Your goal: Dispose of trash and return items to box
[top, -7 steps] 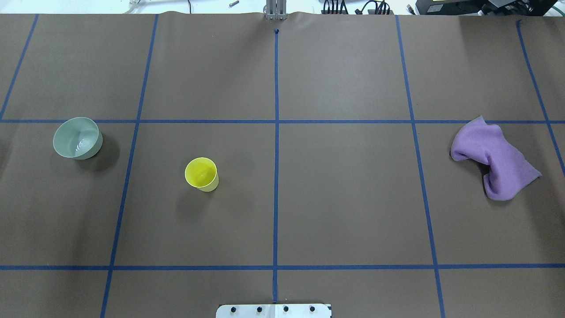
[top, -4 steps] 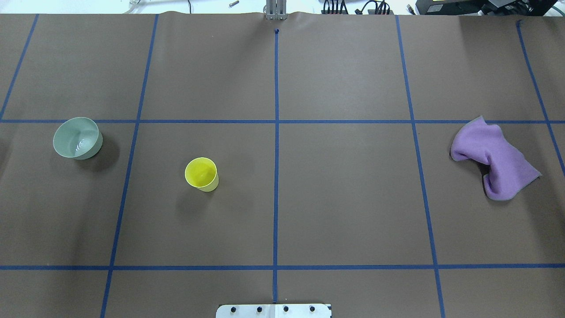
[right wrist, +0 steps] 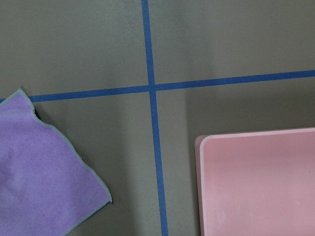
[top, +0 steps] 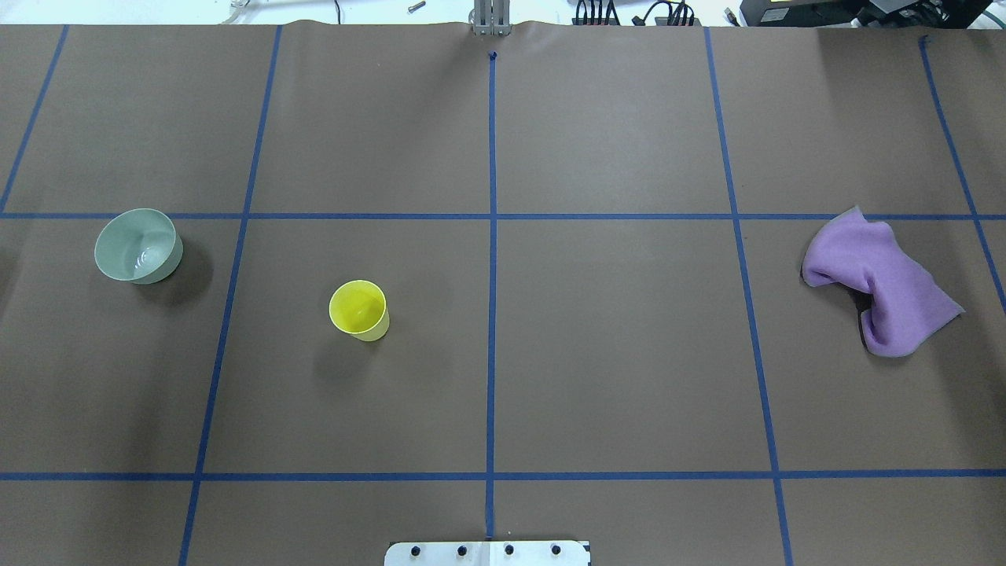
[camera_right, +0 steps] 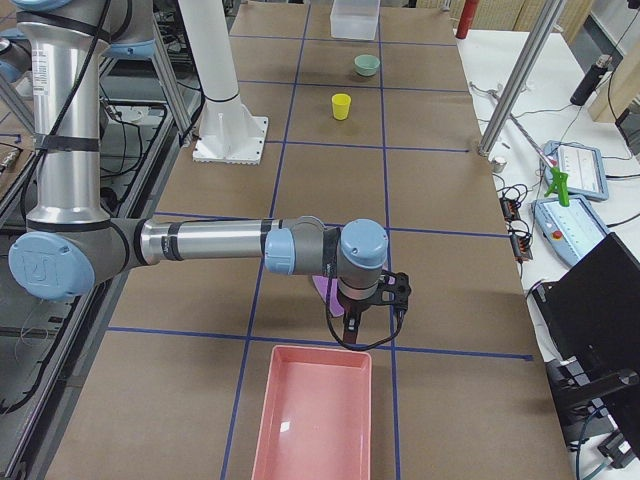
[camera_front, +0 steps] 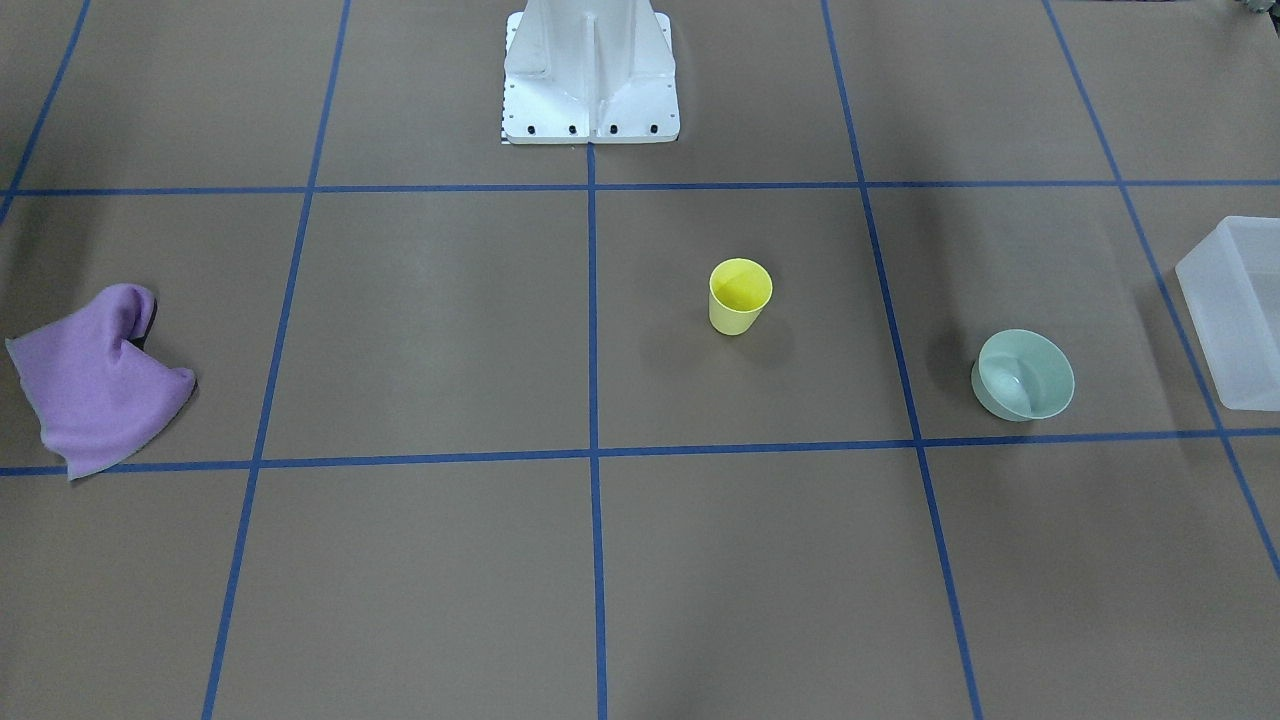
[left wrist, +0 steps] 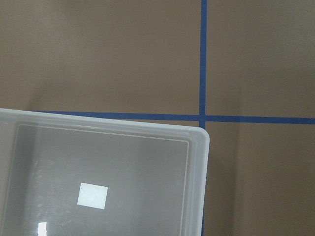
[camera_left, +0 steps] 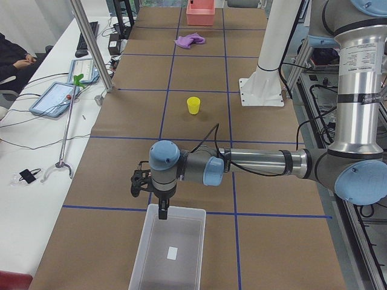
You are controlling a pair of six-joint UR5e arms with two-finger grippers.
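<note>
The yellow cup [top: 358,309] stands upright left of the table's centre line; it also shows in the front view [camera_front: 740,294]. The mint-green bowl [top: 136,245] stands upright farther left, also in the front view [camera_front: 1023,374]. The translucent box [camera_front: 1235,310] sits at the table's left end, empty but for a white label [left wrist: 93,195]. My left gripper [camera_left: 161,215] hangs over the box's [camera_left: 140,254] near edge; I cannot tell whether it is open or shut. My right gripper [camera_right: 351,330] hangs near a pink tray [camera_right: 312,415]; I cannot tell its state either.
A crumpled purple cloth [top: 876,275] lies at the table's right side, next to the pink tray [right wrist: 256,182]. The robot's white base [camera_front: 590,70] stands at the table's robot-side edge. Blue tape lines grid the brown table cover. Neither arm shows in the overhead view.
</note>
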